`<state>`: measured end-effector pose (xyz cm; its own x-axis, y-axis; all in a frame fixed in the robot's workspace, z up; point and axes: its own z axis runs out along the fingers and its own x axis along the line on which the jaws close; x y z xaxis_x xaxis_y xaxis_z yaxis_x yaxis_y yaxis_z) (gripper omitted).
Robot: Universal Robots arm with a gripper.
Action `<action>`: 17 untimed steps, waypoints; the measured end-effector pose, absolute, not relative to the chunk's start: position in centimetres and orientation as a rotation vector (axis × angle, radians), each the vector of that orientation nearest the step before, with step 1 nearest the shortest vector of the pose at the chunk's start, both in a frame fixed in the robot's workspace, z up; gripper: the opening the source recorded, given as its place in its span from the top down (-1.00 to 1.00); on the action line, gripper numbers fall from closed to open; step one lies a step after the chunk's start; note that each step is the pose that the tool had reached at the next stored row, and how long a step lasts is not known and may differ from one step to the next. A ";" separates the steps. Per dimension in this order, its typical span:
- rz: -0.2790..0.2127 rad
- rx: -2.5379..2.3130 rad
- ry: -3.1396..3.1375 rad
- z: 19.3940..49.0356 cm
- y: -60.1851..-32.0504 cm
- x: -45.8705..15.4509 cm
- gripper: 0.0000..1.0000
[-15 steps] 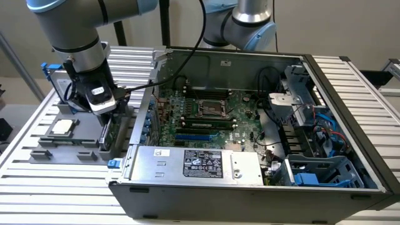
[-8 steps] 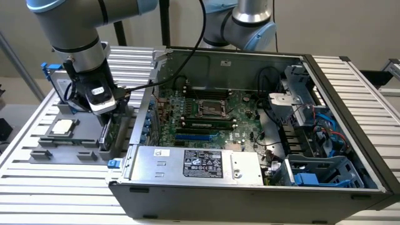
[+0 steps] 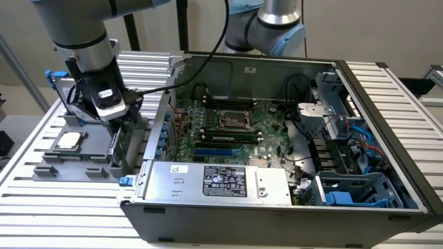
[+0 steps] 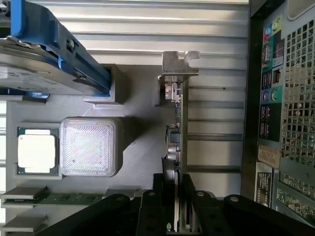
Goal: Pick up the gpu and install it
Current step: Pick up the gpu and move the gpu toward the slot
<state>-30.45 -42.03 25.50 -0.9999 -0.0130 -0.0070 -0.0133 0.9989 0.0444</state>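
Observation:
The gpu (image 4: 178,128) is a thin dark card standing on edge in the grey parts holder (image 4: 133,98), with its silver bracket (image 4: 179,63) at the end away from me. My gripper (image 4: 174,196) has one finger on each flat side of the card and looks shut on it. In the exterior view the gripper (image 3: 119,127) hangs straight down over the gpu (image 3: 118,148), at the holder's (image 3: 69,161) edge next to the open computer case (image 3: 387,129). The card's lower edge still sits in the holder.
On the holder lie a square silver CPU (image 4: 35,150), a clear square cover (image 4: 88,146), a memory stick (image 4: 64,198) and a hard drive with blue rails (image 4: 44,64). The case's perforated rear panel (image 4: 285,98) stands close beside the card. Inside lie the motherboard (image 3: 229,129) and power supply (image 3: 221,181).

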 end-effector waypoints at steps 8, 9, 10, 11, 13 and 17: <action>0.070 -0.021 3.134 28.9 -42.0 -30.4 1.00; 0.070 -0.021 3.134 29.3 -42.0 -30.4 1.00; 0.070 -0.021 3.134 29.8 -42.0 -30.4 1.00; 0.070 -0.021 3.134 30.2 -42.0 -30.4 1.00; 0.070 -0.021 3.134 31.1 -42.1 -30.3 1.00; 0.070 -0.021 3.134 33.0 -42.2 -30.0 1.00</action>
